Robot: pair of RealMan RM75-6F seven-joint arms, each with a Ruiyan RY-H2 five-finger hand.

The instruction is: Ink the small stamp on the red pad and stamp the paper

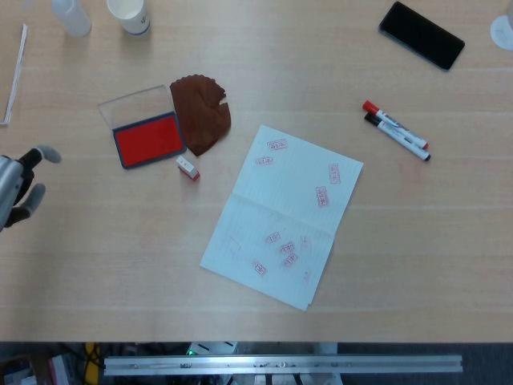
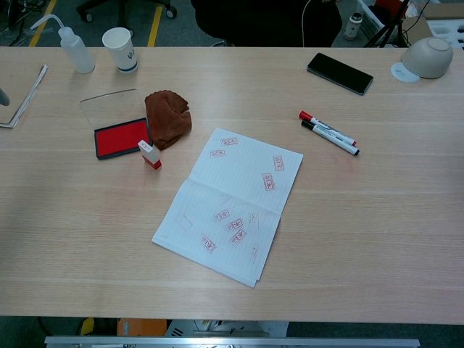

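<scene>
Fingers (image 1: 44, 153) of the left hand (image 1: 18, 187) reach in over the counter (image 1: 120, 241) at its far left edge, spread apart and holding nothing; only part of the hand shows. The right hand does not appear in either view. To the right of the left hand and a little further from the robot lies the red pad (image 1: 148, 139), its clear lid (image 1: 135, 105) folded back behind it. Just off the pad's near right corner, well apart from the hand, the small stamp (image 1: 187, 168) stands on the counter, white with a red end. A crumpled brown cloth (image 1: 202, 115) touches the pad's right side. Further right lies the paper (image 1: 283, 211), creased across the middle and already carrying several red stamp marks. Beyond it two markers (image 1: 396, 130) lie side by side, and a black phone (image 1: 422, 34) rests near the far right.
</scene>
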